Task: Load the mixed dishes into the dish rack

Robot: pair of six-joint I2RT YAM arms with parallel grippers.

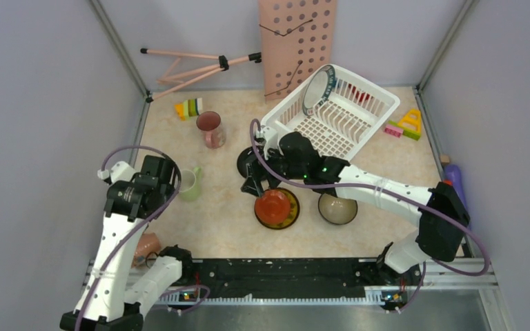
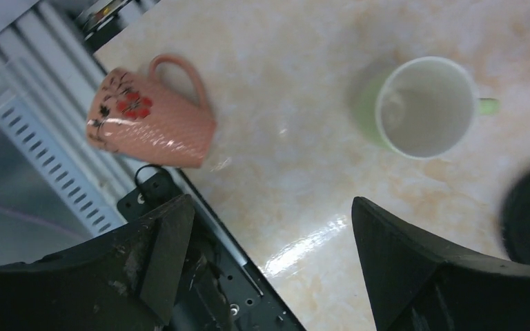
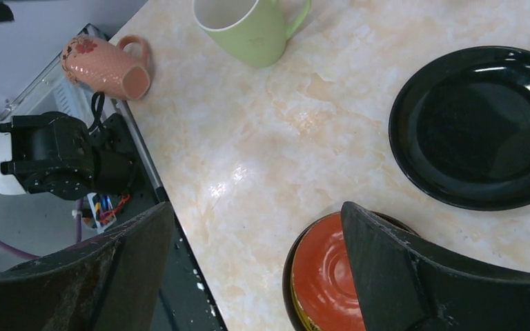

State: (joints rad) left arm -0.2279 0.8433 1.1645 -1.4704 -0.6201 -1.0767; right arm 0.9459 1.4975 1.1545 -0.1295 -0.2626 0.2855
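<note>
Marbled beige tabletop (image 1: 221, 227) carries the dish rack (image 1: 359, 121) at the far right, with a patterned-rim plate (image 1: 319, 89) standing in it. The right gripper (image 3: 257, 210), fingers spread wide, hovers over the red plate's (image 3: 324, 276) edge. The left gripper (image 2: 270, 203), likewise spread, hangs between a pink cup (image 2: 148, 121) (lying on its side) and the upright green mug (image 2: 424, 107).
</note>
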